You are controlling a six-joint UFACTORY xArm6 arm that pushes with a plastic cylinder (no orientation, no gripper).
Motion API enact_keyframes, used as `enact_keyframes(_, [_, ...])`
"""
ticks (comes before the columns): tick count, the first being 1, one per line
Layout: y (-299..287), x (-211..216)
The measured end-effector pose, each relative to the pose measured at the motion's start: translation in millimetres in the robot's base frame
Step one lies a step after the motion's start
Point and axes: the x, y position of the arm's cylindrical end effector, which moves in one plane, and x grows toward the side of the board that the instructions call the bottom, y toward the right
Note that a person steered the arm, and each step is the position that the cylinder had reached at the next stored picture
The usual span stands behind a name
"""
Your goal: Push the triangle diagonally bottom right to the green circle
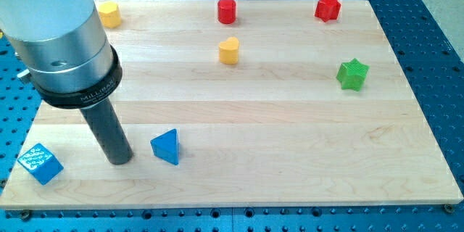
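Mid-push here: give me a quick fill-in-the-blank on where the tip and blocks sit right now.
1. My tip stands just to the view's ____ of the blue triangle.
2. The blue cube lies in the board's bottom-____ corner.
3. The star at the view's right is ____.
4. The number of red blocks along the top edge is ____.

Missing words: left; left; green; two

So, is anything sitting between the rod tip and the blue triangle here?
No. My tip stands just to the view's left of the blue triangle, with only bare board between them.
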Motion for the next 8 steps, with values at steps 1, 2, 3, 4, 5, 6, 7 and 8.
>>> enact_keyframes(1, [4,4])
enact_keyframes(2, [7,17])
enact_keyframes(3, [17,23])
enact_keyframes(4, [19,28])
enact_keyframes(5, [14,29])
enact_keyframes(6, [0,32])
enact_keyframes(7, [32,29])
enact_keyframes(8, [69,16])
